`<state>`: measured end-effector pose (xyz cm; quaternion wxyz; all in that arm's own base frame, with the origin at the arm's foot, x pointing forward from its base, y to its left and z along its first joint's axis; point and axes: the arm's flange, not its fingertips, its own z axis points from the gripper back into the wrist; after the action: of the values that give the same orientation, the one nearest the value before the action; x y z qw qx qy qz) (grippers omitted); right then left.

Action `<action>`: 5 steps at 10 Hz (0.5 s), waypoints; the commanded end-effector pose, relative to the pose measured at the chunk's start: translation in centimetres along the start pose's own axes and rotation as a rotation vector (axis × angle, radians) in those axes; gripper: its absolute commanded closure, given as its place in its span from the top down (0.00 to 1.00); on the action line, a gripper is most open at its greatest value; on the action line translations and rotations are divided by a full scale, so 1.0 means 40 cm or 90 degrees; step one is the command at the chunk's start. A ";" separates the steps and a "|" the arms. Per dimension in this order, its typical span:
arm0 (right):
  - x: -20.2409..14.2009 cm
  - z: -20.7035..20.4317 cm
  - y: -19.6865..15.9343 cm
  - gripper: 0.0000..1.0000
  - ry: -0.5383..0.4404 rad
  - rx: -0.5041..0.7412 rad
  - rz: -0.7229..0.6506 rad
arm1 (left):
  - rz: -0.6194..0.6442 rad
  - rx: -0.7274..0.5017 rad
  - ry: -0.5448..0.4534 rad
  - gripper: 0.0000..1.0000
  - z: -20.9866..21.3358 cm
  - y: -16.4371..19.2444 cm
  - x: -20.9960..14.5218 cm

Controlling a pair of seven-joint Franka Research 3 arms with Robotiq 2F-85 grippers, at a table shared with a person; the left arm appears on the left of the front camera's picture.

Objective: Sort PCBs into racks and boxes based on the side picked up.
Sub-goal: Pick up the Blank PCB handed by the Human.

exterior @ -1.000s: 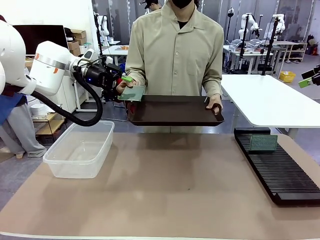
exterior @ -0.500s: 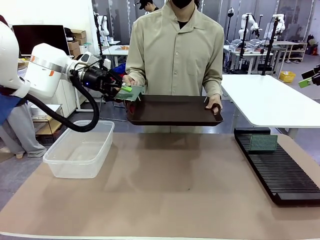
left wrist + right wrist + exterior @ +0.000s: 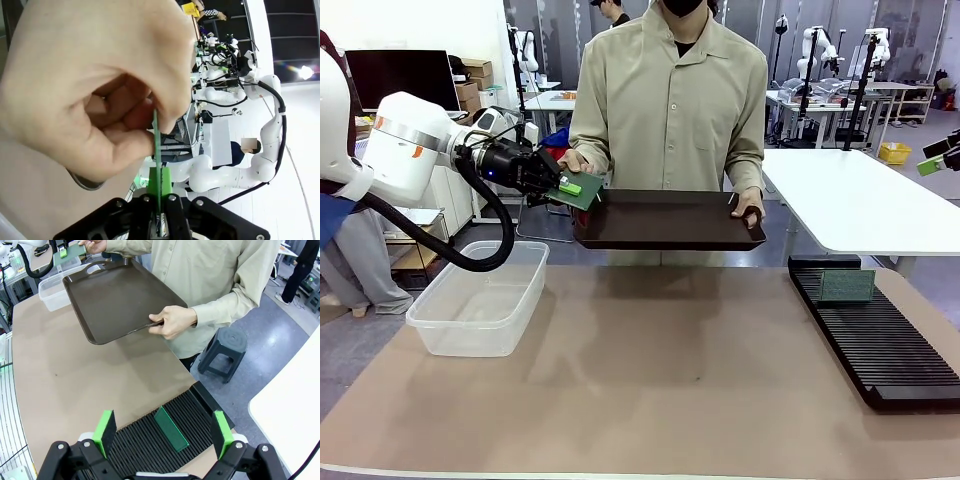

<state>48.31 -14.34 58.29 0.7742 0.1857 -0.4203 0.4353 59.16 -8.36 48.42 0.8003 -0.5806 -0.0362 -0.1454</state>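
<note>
**Gripping a green board at the tray's corner**

Pinching the thin, flat, dark green circuit board [image 3: 578, 190], the left gripper [image 3: 567, 187] has its green pads pressed together on the board's edge, just beside the left end of the dark brown plastic tray with handles [image 3: 670, 220]. In the left wrist view the board [image 3: 156, 150] runs edge-on up from between the closed black fingers into the person's hand [image 3: 95, 90], whose thumb and fingers also pinch it at the far end. From the front, that same hand [image 3: 573, 160] sits at the tray's left corner, touching the board from behind, while the person's other hand [image 3: 750, 207] holds the tray's right handle.

A second dark green board [image 3: 847, 286] stands upright in the slots of the long flat black rack [image 3: 880, 340], well to the right of the tray and lower, on the brown table mat [image 3: 660, 380]. The right wrist view shows this board [image 3: 171, 429] leaning slightly in the rack [image 3: 150, 440], with the right gripper [image 3: 162, 432] above it, its fingers spread wide and holding nothing.

The clear rectangular plastic tub with rounded corners [image 3: 480, 298] rests on the mat below and left of the tray, under the left arm.
</note>
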 end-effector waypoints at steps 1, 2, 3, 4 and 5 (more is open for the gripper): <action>0.000 -0.004 0.002 1.00 0.001 0.003 -0.003 | -0.011 -0.027 -0.014 0.00 0.008 -0.001 -0.005; 0.000 -0.004 0.002 1.00 0.001 0.003 -0.003 | -0.013 -0.027 -0.018 0.00 0.009 -0.003 -0.007; 0.000 -0.004 0.002 1.00 0.001 0.003 -0.003 | -0.015 -0.026 -0.020 0.00 0.009 -0.004 -0.009; 0.000 -0.004 0.002 1.00 0.001 0.003 -0.003 | -0.017 -0.023 -0.022 0.00 0.012 -0.005 -0.008; 0.000 -0.004 0.002 1.00 0.001 0.003 -0.003 | -0.017 -0.019 -0.015 0.00 0.008 -0.007 -0.008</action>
<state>48.31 -14.34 58.29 0.7742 0.1857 -0.4203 0.4353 59.21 -8.25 48.53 0.7965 -0.5850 -0.0416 -0.1472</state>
